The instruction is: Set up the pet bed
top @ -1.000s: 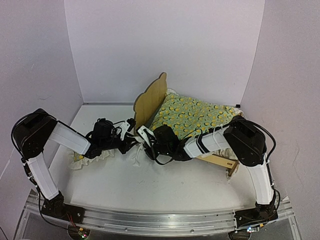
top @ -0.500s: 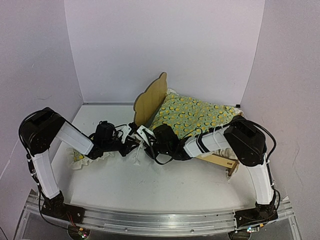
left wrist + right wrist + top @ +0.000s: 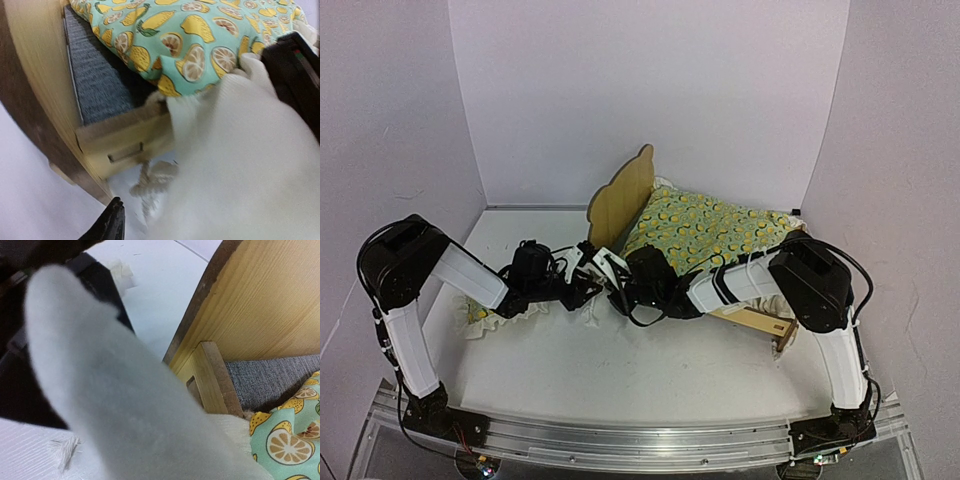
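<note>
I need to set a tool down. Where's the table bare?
Bare: the wide near strip of table between the arms and the front rail, and the far-left corner beside the pet bed headboard. Crowded: where left gripper, right gripper and quilt edge meet.

The top external camera is looking down from high behind the table's (image 3: 620, 370) near edge, taking in the whole tabletop and the pet bed (image 3: 620, 200) from afar. The left wrist camera is sitting very close to the bed's near head corner, facing along the base panel (image 3: 95, 80) and quilt (image 3: 190, 30). The right wrist camera is facing that same corner just as closely, sharing the headboard (image 3: 270, 305), side rail (image 3: 210, 380) and quilt edge.
</note>
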Robot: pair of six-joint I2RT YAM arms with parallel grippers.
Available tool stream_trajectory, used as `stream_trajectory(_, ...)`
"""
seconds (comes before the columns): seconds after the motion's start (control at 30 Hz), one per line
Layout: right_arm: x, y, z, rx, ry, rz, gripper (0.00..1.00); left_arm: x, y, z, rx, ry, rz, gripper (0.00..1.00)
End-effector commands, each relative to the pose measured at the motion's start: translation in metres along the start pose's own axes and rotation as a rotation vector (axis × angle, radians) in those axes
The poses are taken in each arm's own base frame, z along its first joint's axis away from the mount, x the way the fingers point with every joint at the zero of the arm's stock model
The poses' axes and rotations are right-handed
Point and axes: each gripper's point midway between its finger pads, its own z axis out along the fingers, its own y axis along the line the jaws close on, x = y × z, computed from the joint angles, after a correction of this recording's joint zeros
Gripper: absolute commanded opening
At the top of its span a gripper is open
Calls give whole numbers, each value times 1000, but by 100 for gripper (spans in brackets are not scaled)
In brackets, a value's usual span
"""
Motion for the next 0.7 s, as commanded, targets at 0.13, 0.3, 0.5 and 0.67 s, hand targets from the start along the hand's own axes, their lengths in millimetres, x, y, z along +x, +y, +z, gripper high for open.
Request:
stream_trajectory(0.13, -57, -9, -30, -56, -84, 75, 0, -31, -14, -13, 141, -90, -65, 46)
stream_trajectory(0.3, -51, -6, -36, -70, -65, 87, 0, -33, -10, -7, 192, -97, -75, 57)
stream_trajectory(0.5, -50, -1, -35, -97, -62, 88, 0, -44, -4, -3, 229, -120, -61, 57)
stream_trajectory(0.67, -52, -1, -36, -103, -62, 87, 0, -48, 0, 9, 250, -123, -80, 40)
